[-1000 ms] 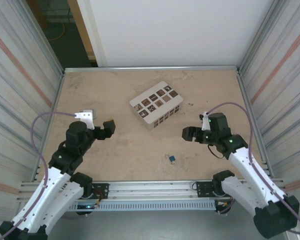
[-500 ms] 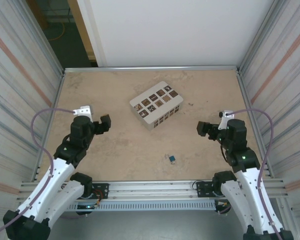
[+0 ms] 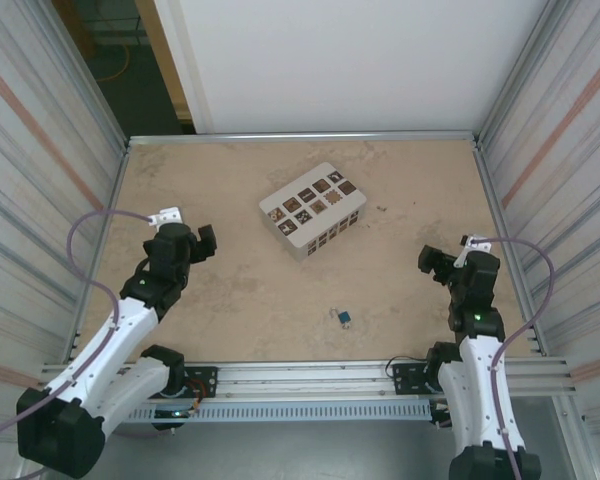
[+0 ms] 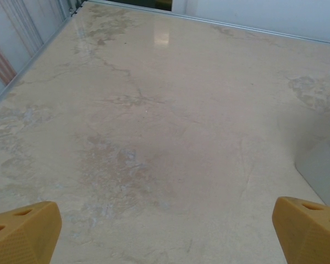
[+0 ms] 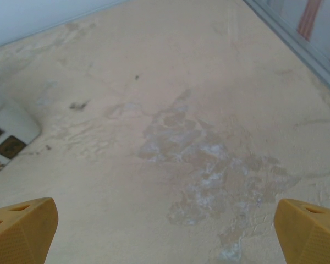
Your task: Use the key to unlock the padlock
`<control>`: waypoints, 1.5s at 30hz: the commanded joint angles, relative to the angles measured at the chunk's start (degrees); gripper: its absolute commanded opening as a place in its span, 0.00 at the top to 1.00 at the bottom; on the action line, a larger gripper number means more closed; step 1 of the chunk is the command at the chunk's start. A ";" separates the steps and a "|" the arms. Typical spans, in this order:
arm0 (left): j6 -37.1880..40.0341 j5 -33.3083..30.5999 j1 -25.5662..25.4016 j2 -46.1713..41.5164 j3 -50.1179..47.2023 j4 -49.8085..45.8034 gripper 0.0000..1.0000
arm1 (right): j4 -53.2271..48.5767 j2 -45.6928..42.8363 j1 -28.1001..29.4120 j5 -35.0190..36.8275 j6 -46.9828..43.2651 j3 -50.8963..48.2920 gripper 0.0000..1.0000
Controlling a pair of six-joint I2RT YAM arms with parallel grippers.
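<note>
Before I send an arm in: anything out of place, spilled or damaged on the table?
Nothing spilled or broken. The white box sits skewed on the table, which has a pale blotchy patch. The padlock lies loose near the front edge, away from the open left gripper and right gripper.

ROBOTICS LAB, TEST CELL: A white-and-black left arm (image 3: 130,310) and right arm (image 3: 475,320) stand bolted to an aluminium rail (image 3: 310,378) along the near edge of a beige, stone-patterned desk (image 3: 240,290). Ribbed panel walls (image 3: 40,200) close in both sides and a plain white board (image 3: 350,60) shuts off the back. Purple cables (image 3: 70,243) loop loosely from the machines, the mark of an experimental rig rather than a home or shop.
</note>
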 commanded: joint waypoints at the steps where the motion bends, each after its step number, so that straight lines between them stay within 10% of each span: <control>1: -1.32 -3.25 0.48 0.96 1.93 2.75 0.01 | 10.78 3.02 -0.53 -0.50 3.32 -2.83 0.01; 41: -1.22 -3.78 1.62 5.22 3.66 2.76 0.01 | 75.92 55.93 4.14 -5.10 -8.92 -5.43 0.01; 45: -1.35 -3.53 2.36 5.10 3.25 2.77 0.01 | 70.44 55.31 4.54 -5.72 -9.75 -3.24 0.01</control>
